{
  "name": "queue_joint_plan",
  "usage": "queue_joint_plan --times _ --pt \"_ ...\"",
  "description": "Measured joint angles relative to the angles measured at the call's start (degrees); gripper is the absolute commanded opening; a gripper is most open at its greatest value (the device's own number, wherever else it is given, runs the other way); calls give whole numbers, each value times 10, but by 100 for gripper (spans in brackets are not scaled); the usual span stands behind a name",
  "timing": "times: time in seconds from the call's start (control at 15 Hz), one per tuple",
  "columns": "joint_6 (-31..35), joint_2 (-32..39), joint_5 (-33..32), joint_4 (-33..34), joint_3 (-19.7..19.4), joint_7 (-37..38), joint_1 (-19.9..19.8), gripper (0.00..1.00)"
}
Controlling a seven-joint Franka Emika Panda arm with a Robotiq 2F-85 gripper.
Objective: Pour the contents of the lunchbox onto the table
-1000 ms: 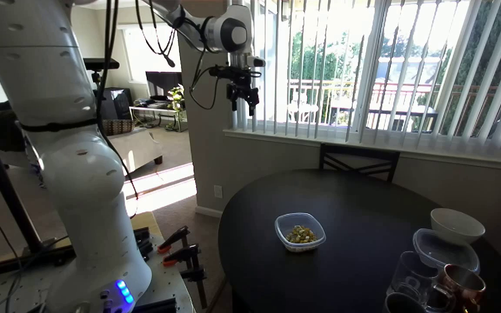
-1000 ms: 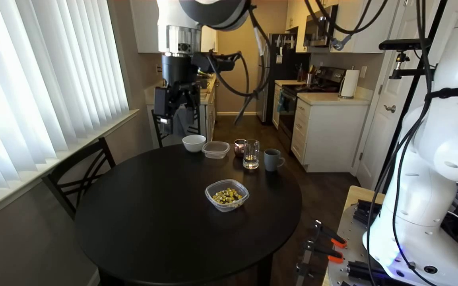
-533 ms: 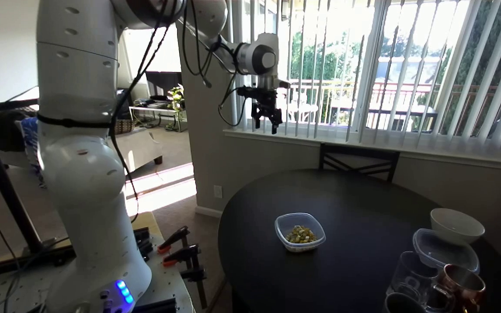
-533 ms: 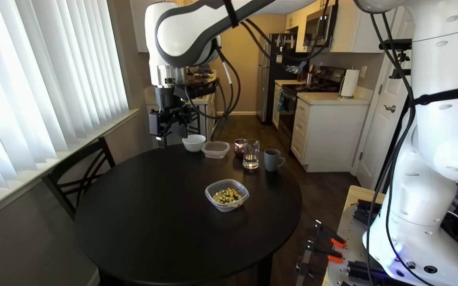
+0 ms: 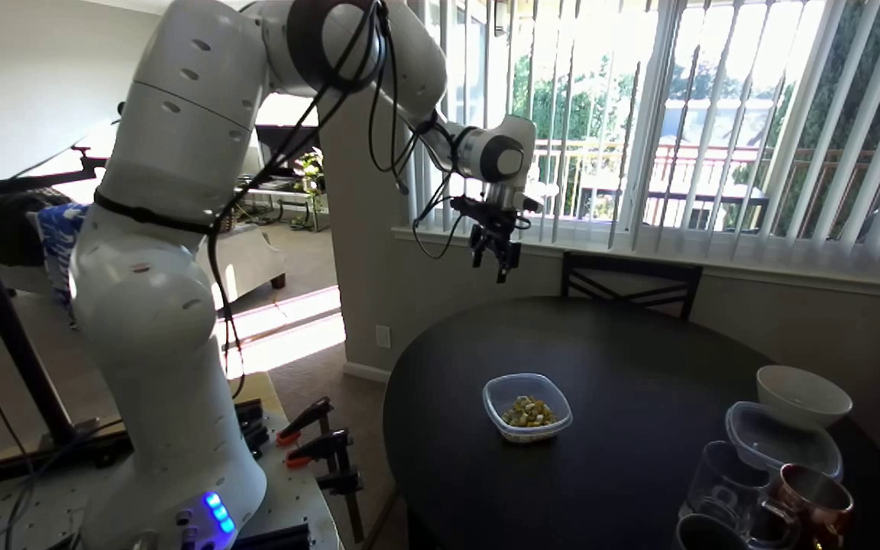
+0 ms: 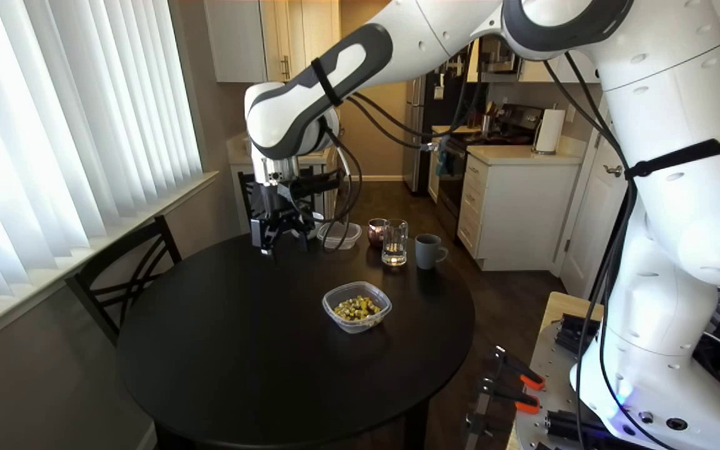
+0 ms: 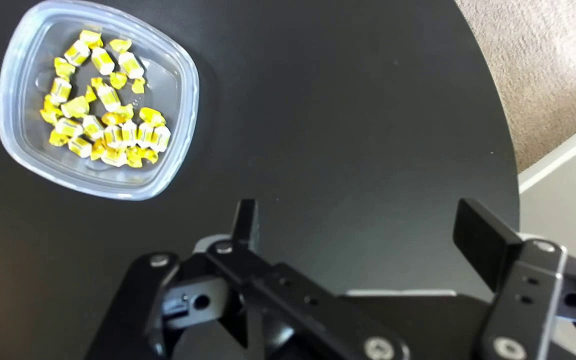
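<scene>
Desk (image 7: 343, 125) is near-black. Lunchbox (image 7: 189, 100) shows bluish-white, contents (image 7: 108, 97) yellow and white. End effector (image 7: 357, 217) black; arm (image 5: 150, 290) white, banded black. Also copper mug (image 5: 818, 496), grey mug (image 6: 425, 253), white bowl (image 5: 803, 401), blue-and-white patterned cloth (image 5: 59, 229), orange-tipped clamps (image 5: 325, 445).

Box (image 7: 164, 90): translucent plastic, rounded square, shallow, open-topped; upright on table (image 6: 247, 350), off-centre. Pieces (image 7: 113, 135): small, yellow and white; loosely heaped on box floor, denser toward lower part in wrist view. Table: round, near-black, faintly glossy.

We see lunchbox (image 7: 186, 100) in smooth, shiny plastic; table (image 7: 328, 125) smooth; copper mug (image 5: 820, 504) glossy metal; carpet (image 7: 548, 70) rough, matt.
</scene>
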Motion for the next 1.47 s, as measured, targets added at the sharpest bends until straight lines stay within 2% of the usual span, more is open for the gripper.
queue_joint_plan --times 0.47,1.47 --pt "12 55 0 2 -61 29 -17 100" --pt "1 96 6 12 -60 27 -27 100"
